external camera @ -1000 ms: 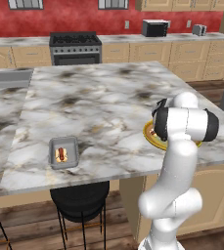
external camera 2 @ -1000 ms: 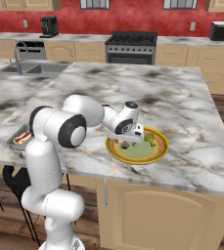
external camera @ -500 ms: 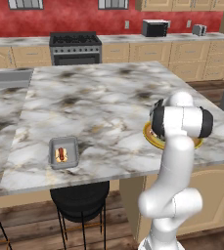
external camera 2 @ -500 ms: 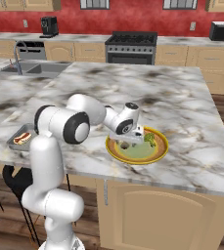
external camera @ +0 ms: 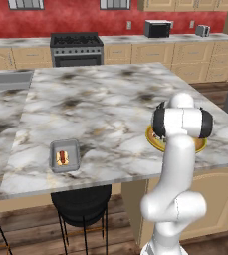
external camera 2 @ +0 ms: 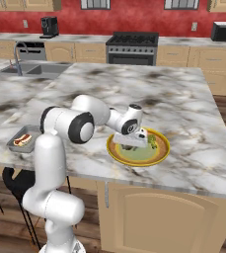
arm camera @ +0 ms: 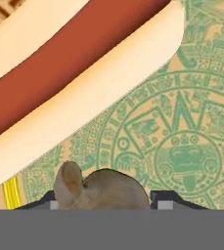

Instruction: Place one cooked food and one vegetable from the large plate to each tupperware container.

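Mushroom (arm camera: 101, 188) sits on the plate (external camera 2: 161, 155), right between the gripper (arm camera: 103, 202) tips; hot dog (arm camera: 69, 73) lies diagonally just beyond. Closed on it? Can't tell.

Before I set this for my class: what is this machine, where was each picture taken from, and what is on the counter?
It is a white robot arm on a drivable base, in a simulated kitchen. Two cameras on the base look over it from behind, left and right. A third sits on its hand. The gripper hangs low over a large plate on the marble island. The hand camera shows a hot dog on that plate and a brown lump between the fingertips. Whether it is gripped is unclear. A grey tray holds one reddish food.
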You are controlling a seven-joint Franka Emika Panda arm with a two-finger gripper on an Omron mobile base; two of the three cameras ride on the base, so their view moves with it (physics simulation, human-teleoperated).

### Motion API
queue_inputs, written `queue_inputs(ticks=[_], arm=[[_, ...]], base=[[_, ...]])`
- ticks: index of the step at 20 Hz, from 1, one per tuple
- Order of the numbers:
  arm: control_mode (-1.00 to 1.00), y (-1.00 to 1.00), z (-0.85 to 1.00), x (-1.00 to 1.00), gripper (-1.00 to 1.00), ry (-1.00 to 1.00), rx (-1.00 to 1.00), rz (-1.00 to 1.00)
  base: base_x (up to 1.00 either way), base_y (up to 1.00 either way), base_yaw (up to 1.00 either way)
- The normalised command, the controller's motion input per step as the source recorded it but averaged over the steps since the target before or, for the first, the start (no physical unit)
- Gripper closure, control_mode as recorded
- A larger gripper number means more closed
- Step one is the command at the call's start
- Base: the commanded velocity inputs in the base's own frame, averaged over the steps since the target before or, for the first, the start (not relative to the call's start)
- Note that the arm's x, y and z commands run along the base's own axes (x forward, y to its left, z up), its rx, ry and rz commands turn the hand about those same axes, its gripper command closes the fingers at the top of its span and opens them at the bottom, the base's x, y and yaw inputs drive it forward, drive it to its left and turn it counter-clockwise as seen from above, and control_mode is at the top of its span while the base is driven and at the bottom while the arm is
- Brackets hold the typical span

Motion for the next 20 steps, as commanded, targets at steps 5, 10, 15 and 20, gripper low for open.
queue_inputs(ticks=[5, 10, 15, 20], arm=[[-1.00, 0.00, -0.05, -0.34, 1.00, -0.02, 0.00, 0.00], [-1.00, 0.08, 0.44, -0.74, 1.00, -0.27, 0.00, 0.00], [-1.00, 0.31, 0.70, -1.00, 1.00, -0.39, 0.00, 0.00], [-1.00, 0.79, 0.59, -0.63, 1.00, -0.26, 0.00, 0.00]], base=[[0.00, 0.00, 0.00], [0.00, 0.00, 0.00], [0.00, 0.00, 0.00], [0.00, 0.00, 0.00]])
